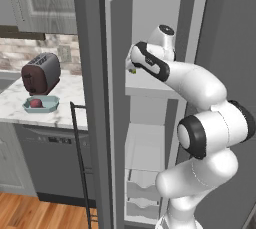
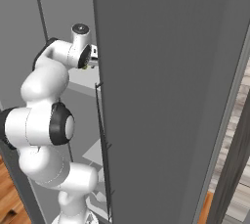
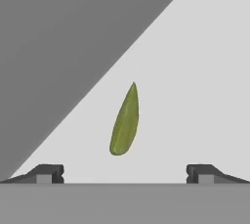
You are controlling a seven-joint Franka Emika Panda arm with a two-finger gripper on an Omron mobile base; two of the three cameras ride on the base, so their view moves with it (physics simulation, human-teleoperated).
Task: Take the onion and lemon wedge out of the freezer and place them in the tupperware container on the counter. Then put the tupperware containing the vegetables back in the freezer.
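The lemon wedge, a slim yellow-green sliver, lies on a white shelf inside the freezer. My gripper hangs directly over it, open wide, one fingertip on each side and nothing between them. In the base views the wedge peeks out just beside my hand at the upper shelf. On the counter to the left, the dark red onion rests inside the pale teal tupperware container.
A dark red toaster stands behind the container. The open freezer door's edge and long dark handle rise between the counter and my arm. White drawers fill the lower freezer. A large grey door panel blocks the right side.
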